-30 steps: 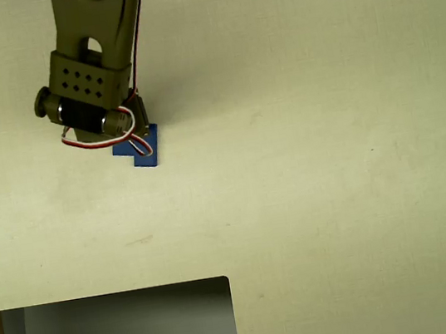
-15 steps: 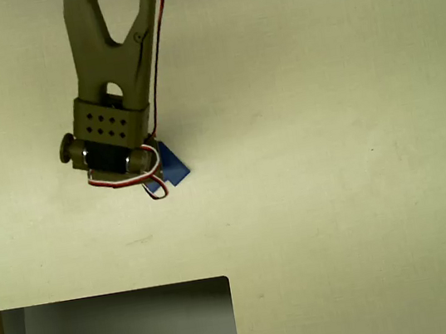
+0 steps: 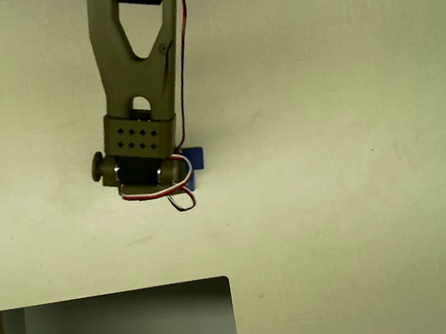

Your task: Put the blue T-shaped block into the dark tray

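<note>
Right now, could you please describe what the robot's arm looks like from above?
The arm is olive-green plastic with a forked, Y-shaped link and black servo bodies set into it. Its wrist block carries a grid of small diamond-shaped holes. A red wire runs down the arm's right side, and red-and-white wires loop below the wrist.

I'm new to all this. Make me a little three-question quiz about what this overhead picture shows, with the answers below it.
1. True or false: the blue T-shaped block already lies inside the dark tray.
2. Multiple choice: in the overhead view, the dark tray sits at the A) top right, B) bottom left, C) centre.
3. Fill in: most of the blue T-shaped block is hidden under the arm's ____.

Key
1. False. It peeks out beside the wrist, well above the tray in the picture, with bare table between them.
2. B.
3. Gripper. Its fingers are covered by the wrist, so whether they are closed on the block cannot be seen.
</note>
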`<act>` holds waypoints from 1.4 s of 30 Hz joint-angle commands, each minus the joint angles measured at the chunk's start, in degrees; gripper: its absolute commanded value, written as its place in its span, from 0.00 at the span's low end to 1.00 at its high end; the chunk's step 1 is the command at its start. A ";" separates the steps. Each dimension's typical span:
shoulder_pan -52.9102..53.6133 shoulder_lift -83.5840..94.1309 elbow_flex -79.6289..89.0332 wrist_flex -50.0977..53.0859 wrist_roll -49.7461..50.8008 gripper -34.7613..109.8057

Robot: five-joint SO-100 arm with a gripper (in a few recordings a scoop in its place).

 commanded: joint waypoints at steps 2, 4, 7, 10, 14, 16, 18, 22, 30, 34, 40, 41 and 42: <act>0.88 18.37 -1.93 7.65 2.20 0.24; -1.49 23.91 -0.79 14.59 4.92 0.24; -6.59 28.56 5.62 21.45 7.47 0.24; -9.49 25.75 15.29 32.08 -0.18 0.24; -10.37 15.82 18.54 34.54 -4.83 0.24; -10.28 11.78 16.70 34.54 -5.62 0.24; -10.28 8.44 13.45 34.54 -5.62 0.24; -10.11 1.93 6.24 34.45 -5.54 0.24; -9.84 -10.81 -11.25 32.61 -5.10 0.24; -10.20 -15.29 -16.17 27.86 -3.08 0.24; -10.63 -21.27 -25.66 26.37 -1.23 0.24; -10.72 -21.97 -27.16 26.19 -0.88 0.24; -10.72 -22.68 -28.74 26.02 -0.62 0.24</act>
